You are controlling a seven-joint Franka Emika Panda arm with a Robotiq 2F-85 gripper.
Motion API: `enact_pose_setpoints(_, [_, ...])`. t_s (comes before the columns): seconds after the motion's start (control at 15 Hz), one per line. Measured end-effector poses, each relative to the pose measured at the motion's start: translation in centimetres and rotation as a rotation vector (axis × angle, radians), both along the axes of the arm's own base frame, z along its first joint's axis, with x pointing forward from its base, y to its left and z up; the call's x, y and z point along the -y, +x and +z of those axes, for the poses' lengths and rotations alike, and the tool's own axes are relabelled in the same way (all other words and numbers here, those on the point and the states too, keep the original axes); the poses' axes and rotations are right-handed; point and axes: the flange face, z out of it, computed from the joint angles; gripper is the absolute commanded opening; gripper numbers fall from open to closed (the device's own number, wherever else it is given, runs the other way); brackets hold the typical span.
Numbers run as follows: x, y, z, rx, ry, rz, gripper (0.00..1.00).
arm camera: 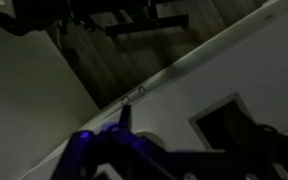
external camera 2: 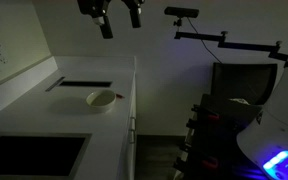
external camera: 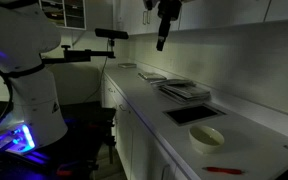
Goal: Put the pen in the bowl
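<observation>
The pen (external camera: pixel 222 170) lies flat on the counter (external camera: pixel 149 97), just beside the bowl (external camera: pixel 207 137). My gripper (external camera 2: pixel 121 22) hangs high above, fingers spread, empty. With dim light and a thin pen, a misjudged descent could flick it off the counter.

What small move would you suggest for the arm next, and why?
Probably lower the gripper toward the red pen: it hangs open high above the counter, while the pen lies flat there, just outside the cream bowl.
</observation>
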Motion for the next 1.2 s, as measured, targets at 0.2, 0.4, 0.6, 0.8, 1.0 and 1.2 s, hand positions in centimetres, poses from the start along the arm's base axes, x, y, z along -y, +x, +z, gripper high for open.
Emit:
enact_pose_setpoints(0.2, [0.0,0.0,0.0,0.0,0.0,0.0,1.0])
enact_pose_setpoints(0.4, [0.1,0.0,0.0,0.002,-0.002,0.001,1.0])
enact_pose_setpoints(0.6, [1.3,1.1,-0.3,0.027,0.013,0.001,1.0])
enact_pose_setpoints(0.8, [5.5,4.2,-2.3,0.074,0.052,0.003,1.0])
enact_pose_setpoints(1.0, [11.0,7.4,-6.1,0.09,0.088,0.036,1.0])
enact_pose_setpoints(1.2, [15.1,10.6,-10.4,0.054,0.105,0.107,1.0])
